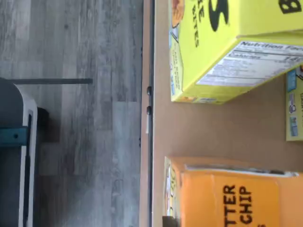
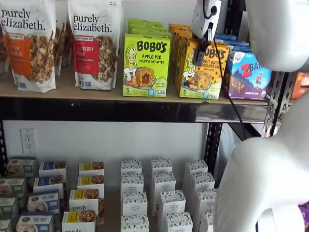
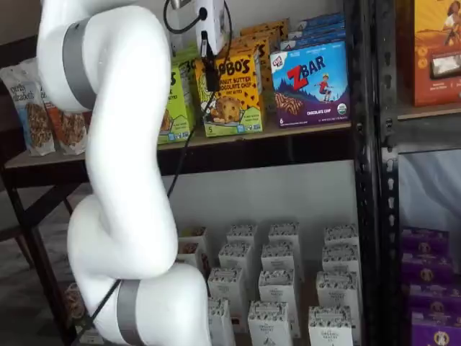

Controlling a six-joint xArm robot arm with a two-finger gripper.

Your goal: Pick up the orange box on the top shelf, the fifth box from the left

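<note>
The orange box [image 2: 203, 70] is standing at the front edge of the top shelf [image 2: 72, 92], between the green Bobo's box [image 2: 146, 65] and the ZBar box [image 3: 311, 85] — upright, untouched. I'm hanging my gripper [image 2: 200, 57] just in front of its upper face, fingers slightly apart, gripping nothing. To do this well, I'm thinking: spread the fingers first, centre over the box's top edge, clear both neighbours — then push in squarely before squeezing.

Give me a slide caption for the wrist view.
Wrist view: the orange box and a yellow box on the top shelf.
</note>
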